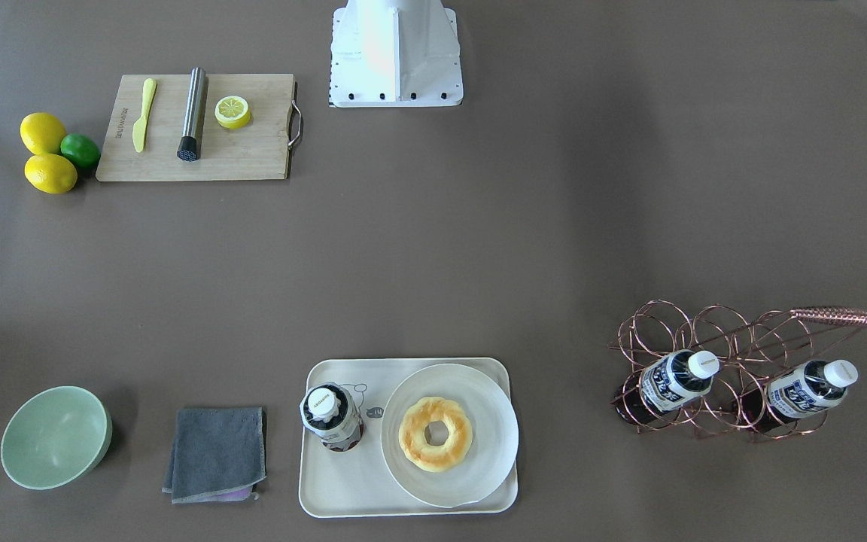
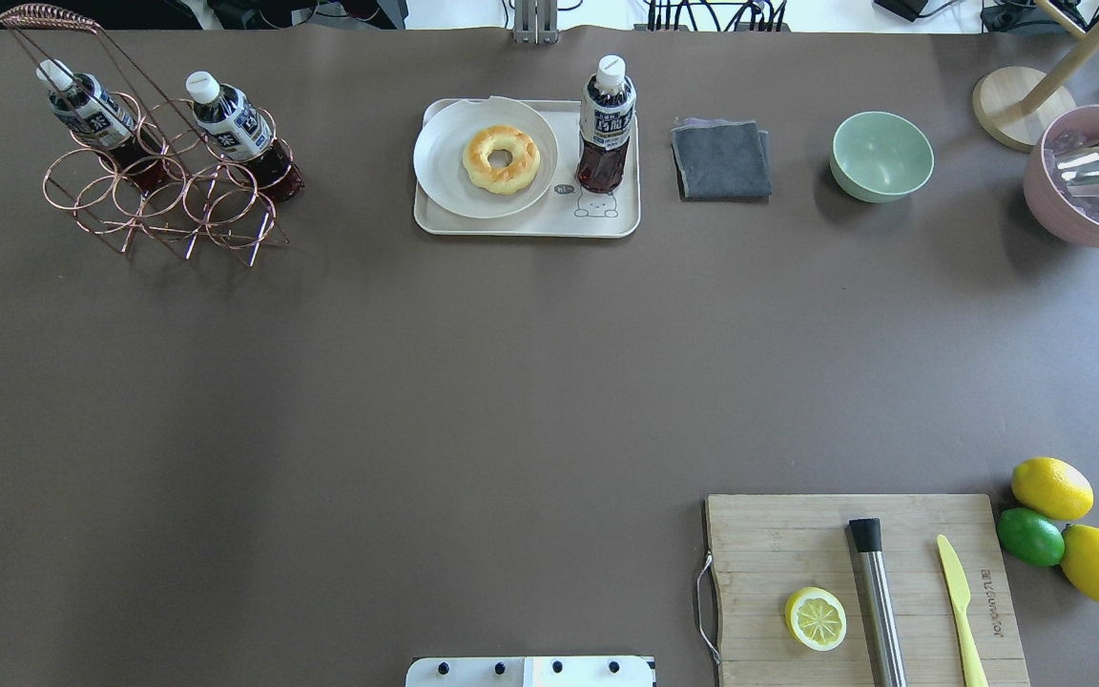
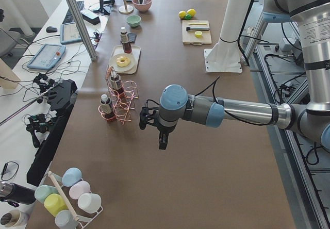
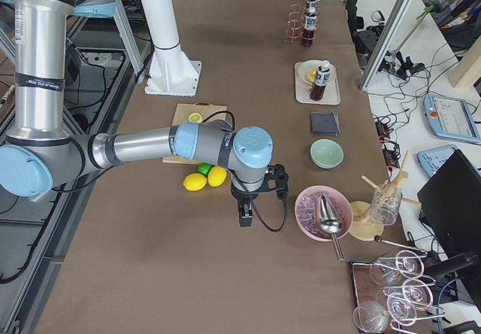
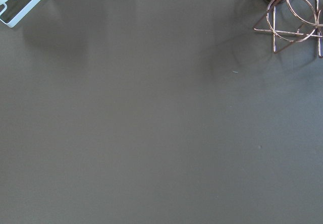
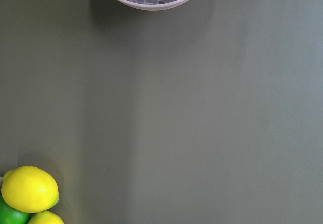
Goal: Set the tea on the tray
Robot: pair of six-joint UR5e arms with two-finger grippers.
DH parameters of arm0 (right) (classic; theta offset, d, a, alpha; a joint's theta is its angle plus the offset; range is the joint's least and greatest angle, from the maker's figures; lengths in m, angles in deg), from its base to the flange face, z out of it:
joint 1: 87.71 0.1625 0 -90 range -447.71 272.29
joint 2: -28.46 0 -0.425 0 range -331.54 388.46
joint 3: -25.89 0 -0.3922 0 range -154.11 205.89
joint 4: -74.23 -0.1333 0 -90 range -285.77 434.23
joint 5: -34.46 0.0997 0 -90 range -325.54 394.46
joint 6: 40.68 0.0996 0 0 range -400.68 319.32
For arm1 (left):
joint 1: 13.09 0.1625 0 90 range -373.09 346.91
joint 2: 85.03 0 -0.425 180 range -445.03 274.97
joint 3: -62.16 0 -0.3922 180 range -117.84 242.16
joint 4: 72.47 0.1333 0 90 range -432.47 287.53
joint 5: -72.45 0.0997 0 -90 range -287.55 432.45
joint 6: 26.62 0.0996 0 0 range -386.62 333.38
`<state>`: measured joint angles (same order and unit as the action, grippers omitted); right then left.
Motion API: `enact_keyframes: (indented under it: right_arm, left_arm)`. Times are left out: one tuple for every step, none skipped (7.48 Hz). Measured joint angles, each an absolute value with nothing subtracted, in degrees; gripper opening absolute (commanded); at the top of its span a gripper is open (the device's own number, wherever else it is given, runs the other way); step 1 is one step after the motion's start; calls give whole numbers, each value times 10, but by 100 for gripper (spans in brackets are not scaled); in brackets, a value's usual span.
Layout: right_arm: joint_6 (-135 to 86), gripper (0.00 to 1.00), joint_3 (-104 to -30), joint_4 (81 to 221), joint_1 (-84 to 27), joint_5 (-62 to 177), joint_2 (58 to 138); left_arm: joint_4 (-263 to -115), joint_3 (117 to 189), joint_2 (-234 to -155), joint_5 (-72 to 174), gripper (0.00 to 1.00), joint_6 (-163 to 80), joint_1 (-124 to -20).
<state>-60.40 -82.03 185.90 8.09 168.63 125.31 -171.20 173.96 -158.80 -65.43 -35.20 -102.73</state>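
The tea bottle [image 2: 606, 124] holds dark brown liquid under a white cap, with a navy-and-white label. The tray [image 2: 511, 225] beneath is cream-white with a grey line-drawn bear. At the bottle's 9 o'clock in the overhead view, a white plate [image 2: 440, 157] carries a golden-yellow doughnut [image 2: 502, 159]. The rack [image 2: 158, 202] is copper-pink wire, the cloth [image 2: 721, 160] dark grey, the bowl [image 2: 881, 156] pale green, the lemons [image 2: 1051, 488] yellow, the lime [image 2: 1030, 536] green, the table [image 2: 511, 382] grey-brown.
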Motion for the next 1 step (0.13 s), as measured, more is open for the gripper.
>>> enact_keyframes:
  right_arm:
    - [-604,100,-821,1859,81,1687,1253]
  left_arm:
    - [-1706,1741,-1588,-655,98,-351,-1027]
